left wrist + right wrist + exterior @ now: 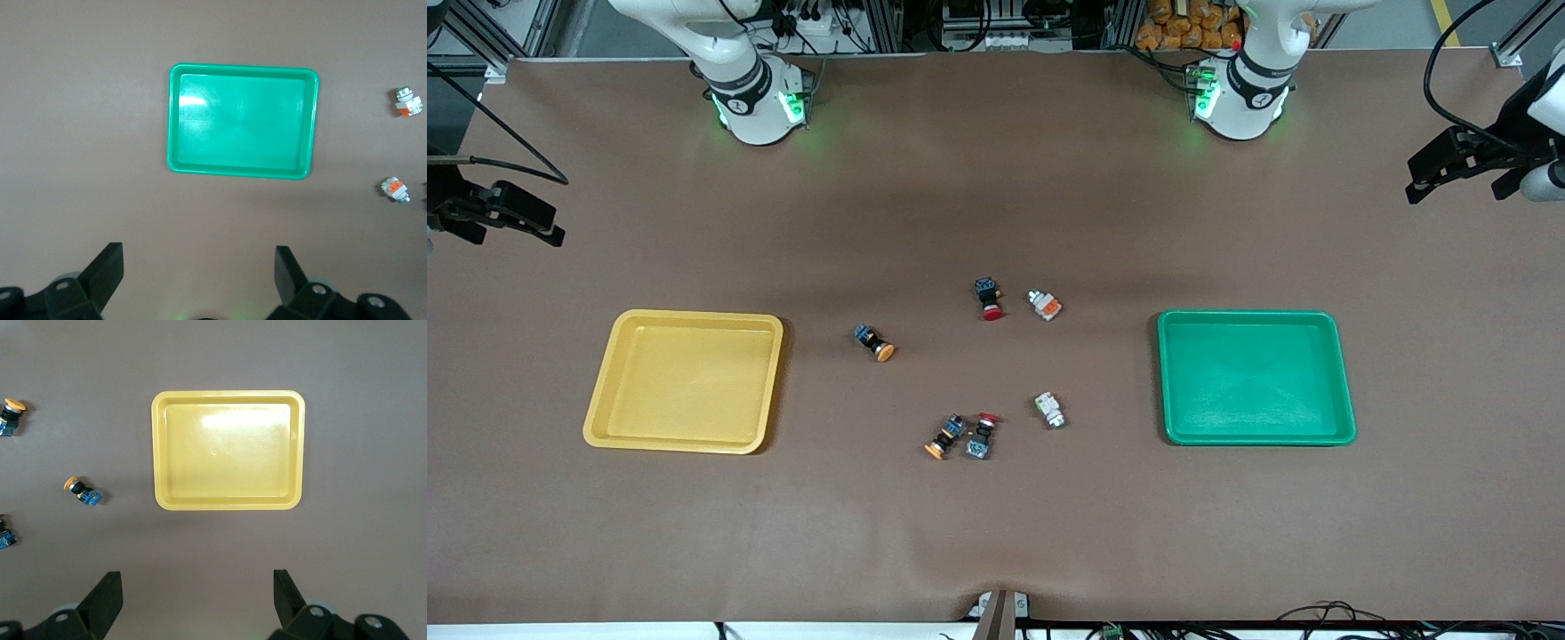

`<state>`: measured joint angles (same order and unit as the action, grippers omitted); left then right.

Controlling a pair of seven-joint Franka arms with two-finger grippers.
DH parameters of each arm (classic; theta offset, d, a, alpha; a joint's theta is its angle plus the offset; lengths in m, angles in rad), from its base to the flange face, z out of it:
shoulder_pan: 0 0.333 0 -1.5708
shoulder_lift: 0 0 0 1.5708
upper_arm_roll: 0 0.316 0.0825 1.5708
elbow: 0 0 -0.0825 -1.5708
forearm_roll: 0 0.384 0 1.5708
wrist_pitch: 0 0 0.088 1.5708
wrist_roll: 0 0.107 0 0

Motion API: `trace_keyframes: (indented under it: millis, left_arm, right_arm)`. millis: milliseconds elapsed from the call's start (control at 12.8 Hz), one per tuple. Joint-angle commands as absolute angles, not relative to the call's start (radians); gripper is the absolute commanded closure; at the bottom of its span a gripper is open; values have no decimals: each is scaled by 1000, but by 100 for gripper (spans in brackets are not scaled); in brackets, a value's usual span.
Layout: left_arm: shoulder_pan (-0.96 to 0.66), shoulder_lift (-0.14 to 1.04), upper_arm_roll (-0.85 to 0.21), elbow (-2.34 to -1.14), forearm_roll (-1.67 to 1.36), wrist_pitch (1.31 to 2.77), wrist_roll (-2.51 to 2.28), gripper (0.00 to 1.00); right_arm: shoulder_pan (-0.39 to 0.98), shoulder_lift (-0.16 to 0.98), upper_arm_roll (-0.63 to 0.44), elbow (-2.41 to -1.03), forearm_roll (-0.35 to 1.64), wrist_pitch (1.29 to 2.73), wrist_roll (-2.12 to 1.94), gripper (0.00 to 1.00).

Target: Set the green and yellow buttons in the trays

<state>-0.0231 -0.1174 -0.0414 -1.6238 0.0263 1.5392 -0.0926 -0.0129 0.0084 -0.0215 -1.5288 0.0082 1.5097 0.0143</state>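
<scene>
- Our left gripper (198, 270) hangs high over the bare brown counter (996, 542) at the left arm's end, its fingers spread wide with nothing between them; our right gripper (198, 590) hangs likewise over the right arm's end, wide open and empty. We judge both arms are waiting, parked where each wrist camera takes in its own tray.
- The shallow yellow plastic tray with rounded corners (601, 418) lies toward the right arm's end and holds nothing; the matching green tray (1344, 418) lies toward the left arm's end, also bare.
- All the buttons lie loose between the trays, so no sorting has begun.
- One orange-yellow capped button with black body and blue end (874, 343) lies closest to the yellow tray; a second one (943, 438) lies nearer the front camera, touching a red-capped black button (982, 436).
- A whitish blocky button with a green patch (1050, 410) lies closest to the green tray; a whitish one with an orange patch (1044, 305) lies farther from the camera, beside another red-capped black button (989, 299).
- We judge each tray sits within its own arm's easy reach.
</scene>
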Motion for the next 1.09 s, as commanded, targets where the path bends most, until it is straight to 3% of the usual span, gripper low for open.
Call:
trace_keyframes:
  millis: [0, 1014]
  left_arm:
    - [-2, -107, -41, -1595, 25, 1514, -78, 0]
    - [18, -106, -20, -1603, 14, 1465, -63, 0]
  right_arm:
    - [-12, 14, -20, -1514, -2, 1506, 31, 0]
    - [-14, 31, -21, -1513, 9, 1499, 26, 0]
